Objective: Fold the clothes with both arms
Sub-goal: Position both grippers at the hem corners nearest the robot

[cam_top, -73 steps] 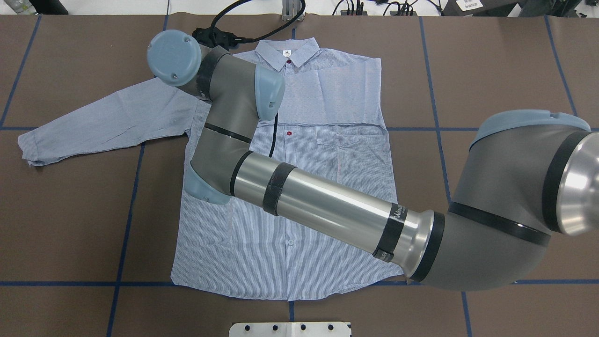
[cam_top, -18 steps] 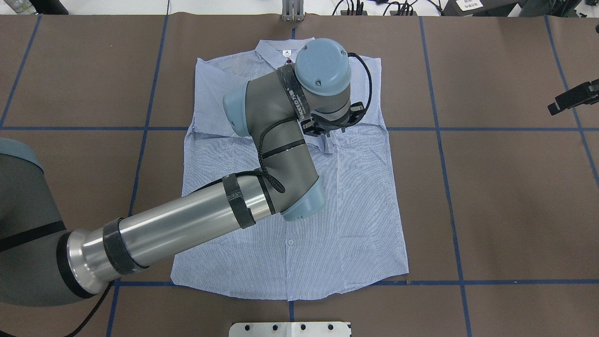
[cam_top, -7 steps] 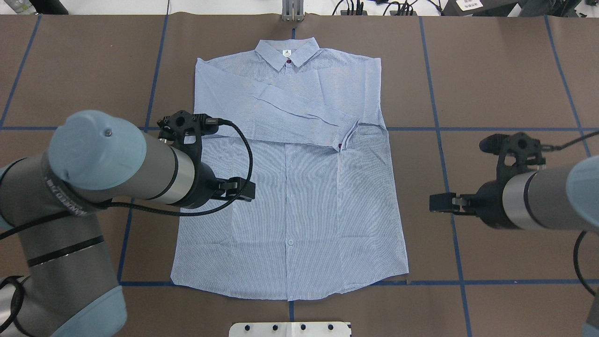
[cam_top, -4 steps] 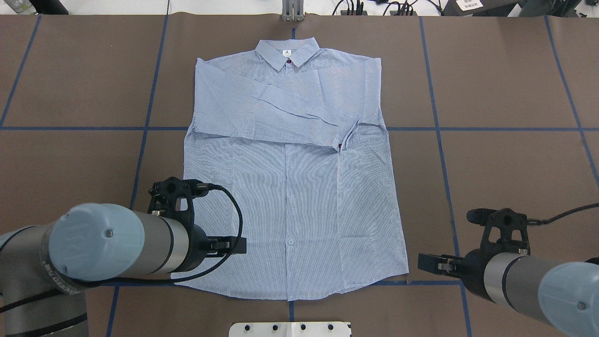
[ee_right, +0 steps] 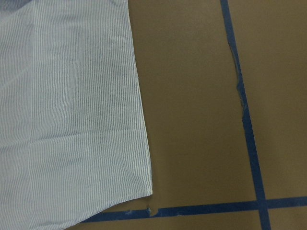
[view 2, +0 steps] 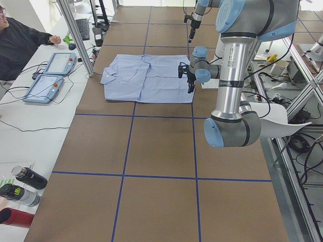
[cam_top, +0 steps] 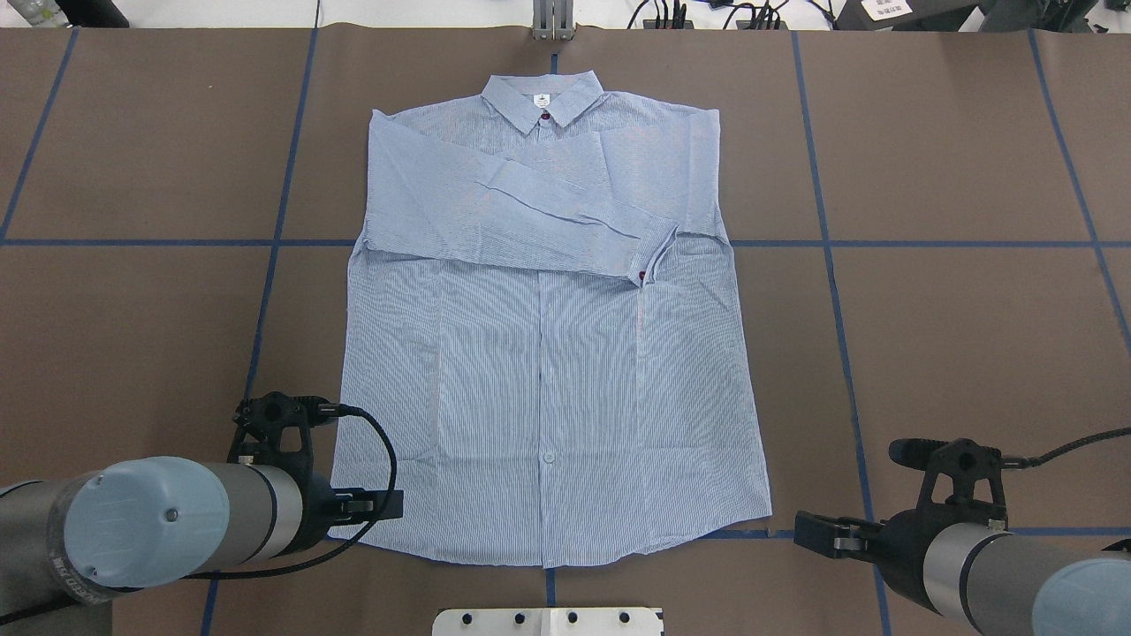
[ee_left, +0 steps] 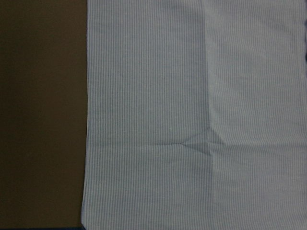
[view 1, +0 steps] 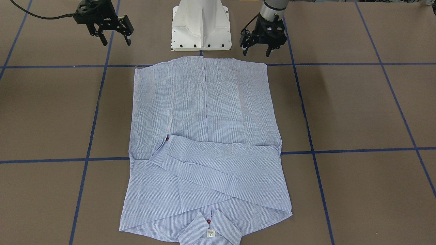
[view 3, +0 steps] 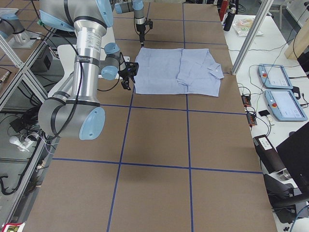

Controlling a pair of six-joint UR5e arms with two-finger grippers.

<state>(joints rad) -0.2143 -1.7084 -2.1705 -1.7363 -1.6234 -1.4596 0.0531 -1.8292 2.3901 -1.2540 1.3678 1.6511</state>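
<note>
The clothes are one light blue striped shirt [cam_top: 548, 353] lying flat and face up on the brown table, collar [cam_top: 542, 95] at the far side. Both sleeves are folded across its chest [view 1: 211, 170]. My left gripper [cam_top: 389, 505] [view 1: 256, 52] hangs open just above the hem's left corner, holding nothing. Its wrist view shows part of the shirt's front, its side edge [ee_left: 88, 120] and bare table. My right gripper [cam_top: 806, 533] [view 1: 117, 42] is open over bare table, a little outside the hem's right corner [ee_right: 148, 191].
Blue tape lines [cam_top: 972, 243] mark a grid on the brown table cover [cam_top: 972, 353]. The white pedestal base [view 1: 201, 27] stands at the near edge behind the hem. A person [view 2: 20, 45], two control tablets [view 2: 50, 75] and bottles [view 2: 20, 184] are at a side bench.
The left sleeve has been folded across the chest. Both arms then drew back from mid-shirt height to the hem corners nearest the base, grippers staying open.
</note>
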